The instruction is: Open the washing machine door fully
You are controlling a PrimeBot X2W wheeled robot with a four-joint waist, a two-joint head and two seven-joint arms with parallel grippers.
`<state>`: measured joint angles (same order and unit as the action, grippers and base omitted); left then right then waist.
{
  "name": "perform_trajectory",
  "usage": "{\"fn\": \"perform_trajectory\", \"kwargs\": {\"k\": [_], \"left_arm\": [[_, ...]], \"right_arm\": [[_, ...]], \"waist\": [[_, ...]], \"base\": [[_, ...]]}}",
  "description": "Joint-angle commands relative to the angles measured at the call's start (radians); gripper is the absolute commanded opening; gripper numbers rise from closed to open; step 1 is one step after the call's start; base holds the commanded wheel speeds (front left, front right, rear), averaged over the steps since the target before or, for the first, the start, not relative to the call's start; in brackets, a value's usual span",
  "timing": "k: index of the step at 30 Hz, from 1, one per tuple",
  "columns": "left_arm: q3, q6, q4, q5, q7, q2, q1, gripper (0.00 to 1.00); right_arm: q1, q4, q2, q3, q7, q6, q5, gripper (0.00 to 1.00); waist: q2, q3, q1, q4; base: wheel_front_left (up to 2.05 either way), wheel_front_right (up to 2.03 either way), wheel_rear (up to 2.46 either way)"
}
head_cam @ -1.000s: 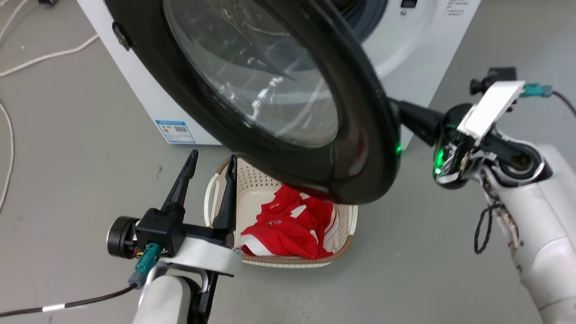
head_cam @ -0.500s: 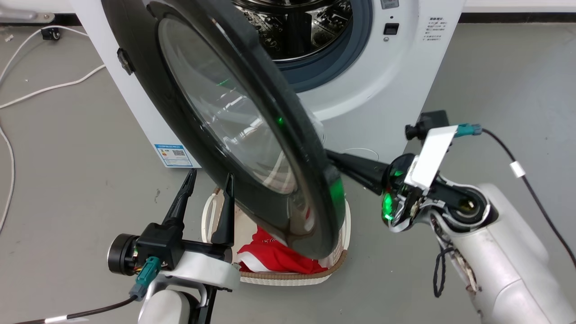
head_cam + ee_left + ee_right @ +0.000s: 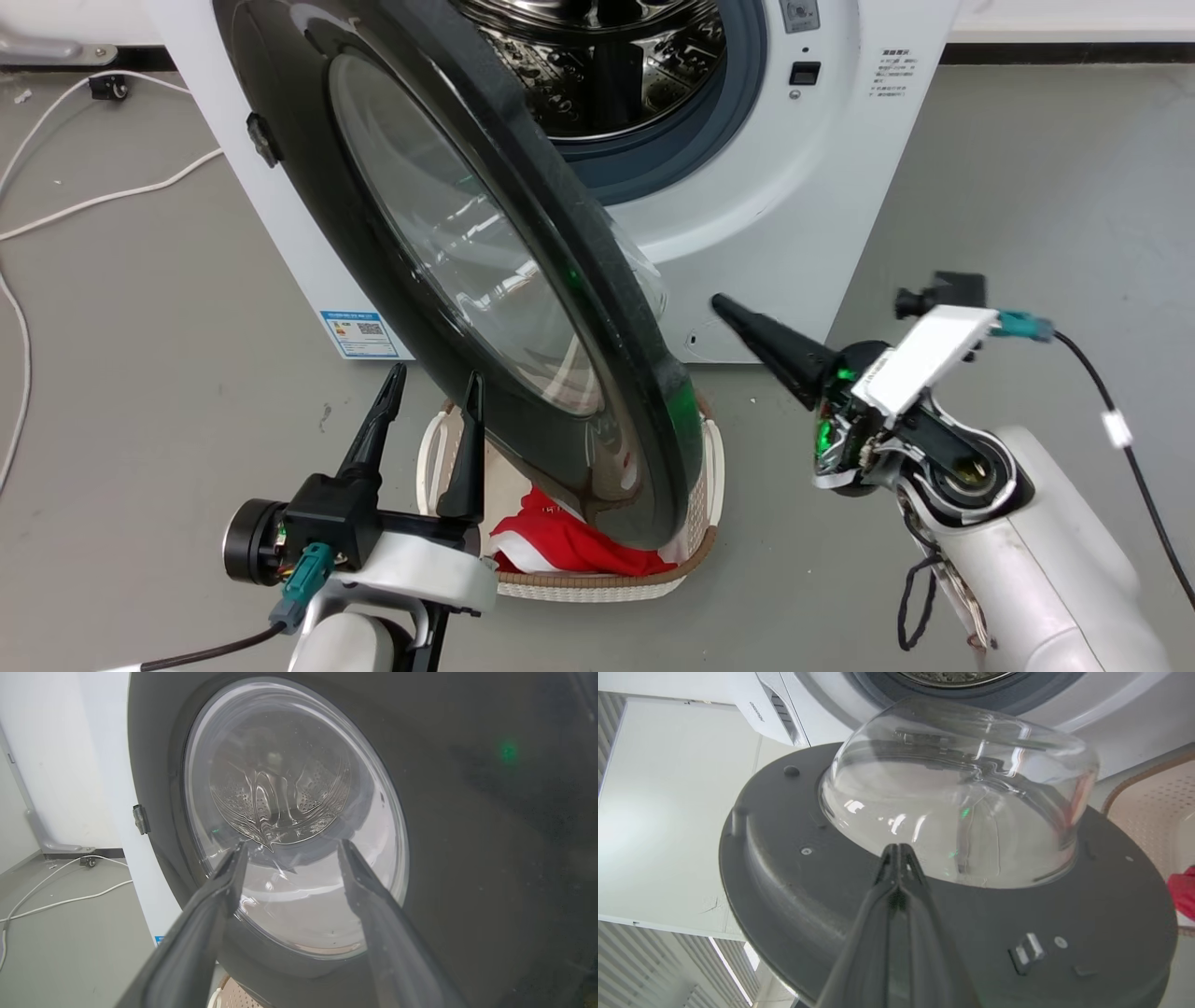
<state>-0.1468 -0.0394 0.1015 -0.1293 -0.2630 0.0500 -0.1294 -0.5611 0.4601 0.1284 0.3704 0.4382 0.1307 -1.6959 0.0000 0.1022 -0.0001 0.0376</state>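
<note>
The washing machine door (image 3: 467, 261), a glossy black disc with a clear glass centre, stands swung out from its left hinge, nearly edge-on in the head view. My right gripper (image 3: 724, 304) is shut and empty, pointing up-left at the door's inner side with a small gap to the rim. In the right wrist view its closed tips (image 3: 899, 850) sit just before the bulging glass bowl (image 3: 962, 788) on the grey inner face. My left gripper (image 3: 436, 375) is open, low on the door's outer side. In the left wrist view it (image 3: 292, 845) faces the door glass (image 3: 289, 788).
The white washing machine (image 3: 794, 187) shows its steel drum (image 3: 607, 65) and grey rubber ring. A pale laundry basket (image 3: 597, 583) with a red garment (image 3: 560, 551) sits on the floor under the door's lower edge. White cables (image 3: 93, 196) lie on the grey floor at left.
The door swung further out from the machine, uncovering the drum. My right gripper drew back from behind the door's rim and is now apart from it. The head camera shifted too.
</note>
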Motion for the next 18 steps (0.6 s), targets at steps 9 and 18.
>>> {"fn": "perform_trajectory", "kwargs": {"k": [9, 18], "left_arm": [[0.029, 0.002, 0.007, 0.007, -0.003, 0.001, 0.018, 1.00], [0.051, 0.007, 0.010, 0.014, -0.003, 0.001, 0.036, 1.00]], "right_arm": [[0.145, -0.057, 0.029, -0.123, -0.283, 0.000, 0.083, 0.00], [0.306, -0.164, 0.060, -0.198, -0.448, 0.000, 0.137, 0.38]], "waist": [[0.0000, -0.012, 0.0001, -0.028], [0.0000, -0.026, 0.0001, -0.052]], "base": [[0.00, 0.00, 0.00], [0.00, 0.00, 0.00]]}}
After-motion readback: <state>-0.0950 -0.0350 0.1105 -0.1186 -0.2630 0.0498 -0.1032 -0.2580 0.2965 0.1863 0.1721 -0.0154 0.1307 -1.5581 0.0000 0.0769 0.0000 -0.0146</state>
